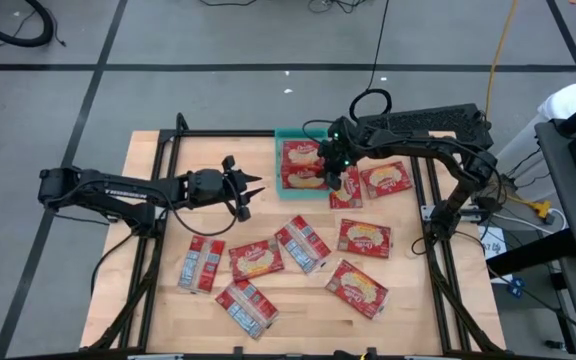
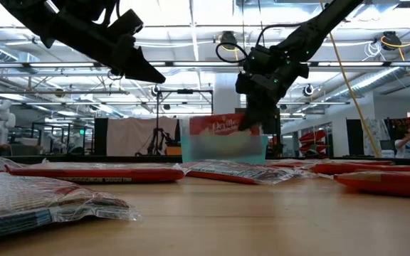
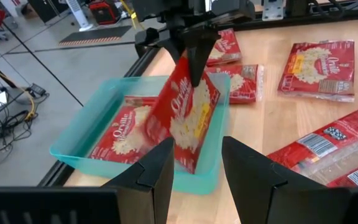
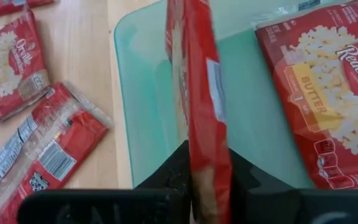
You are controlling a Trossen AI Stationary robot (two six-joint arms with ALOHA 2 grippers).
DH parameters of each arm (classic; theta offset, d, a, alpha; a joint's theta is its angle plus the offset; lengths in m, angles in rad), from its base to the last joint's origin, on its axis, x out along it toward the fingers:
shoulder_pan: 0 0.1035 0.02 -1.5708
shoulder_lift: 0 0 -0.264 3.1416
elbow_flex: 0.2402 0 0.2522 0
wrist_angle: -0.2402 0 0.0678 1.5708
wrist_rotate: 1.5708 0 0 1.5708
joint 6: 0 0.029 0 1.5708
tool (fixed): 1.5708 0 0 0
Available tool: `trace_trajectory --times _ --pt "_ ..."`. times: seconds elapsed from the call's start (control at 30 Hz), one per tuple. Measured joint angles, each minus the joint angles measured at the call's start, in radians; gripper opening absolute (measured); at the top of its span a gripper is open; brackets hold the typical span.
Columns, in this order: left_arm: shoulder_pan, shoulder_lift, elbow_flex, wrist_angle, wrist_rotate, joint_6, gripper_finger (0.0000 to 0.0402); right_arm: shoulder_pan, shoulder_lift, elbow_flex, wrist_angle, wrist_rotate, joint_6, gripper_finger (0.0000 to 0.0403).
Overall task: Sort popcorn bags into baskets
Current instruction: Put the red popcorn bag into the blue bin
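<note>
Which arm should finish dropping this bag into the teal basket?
Right. The right gripper is shut on a popcorn bag hanging upright over the teal basket, beside one bag already lying inside. The left gripper is open, empty, off to the basket's side.

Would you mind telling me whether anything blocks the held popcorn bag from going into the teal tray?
Nothing visible does. The right gripper holds the popcorn bag on edge over the tray; one bag already lies flat inside, with bare floor beside it.
</note>
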Motion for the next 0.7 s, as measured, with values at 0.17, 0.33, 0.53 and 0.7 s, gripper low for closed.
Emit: trace_trajectory --times 0.17,0.33,0.53,0.7 --pt "0.0 0.0 0.0 0.0 0.0 0.0 0.014 0.005 0.0 0.0 -0.01 0.003 -0.015 0.0085" --pt "0.0 0.0 0.0 0.0 0.0 0.0 0.0141 0.017 0.0 0.0 0.003 0.036 -0.02 0.0125" --pt "0.0 0.0 0.0 0.0 0.0 0.001 0.0141 0.025 0.0 0.0 0.053 0.188 -0.067 0.0159" --pt "0.0 0.0 0.0 0.0 0.0 0.002 0.0141 0.03 0.0 0.0 0.129 0.187 -0.077 0.0163"
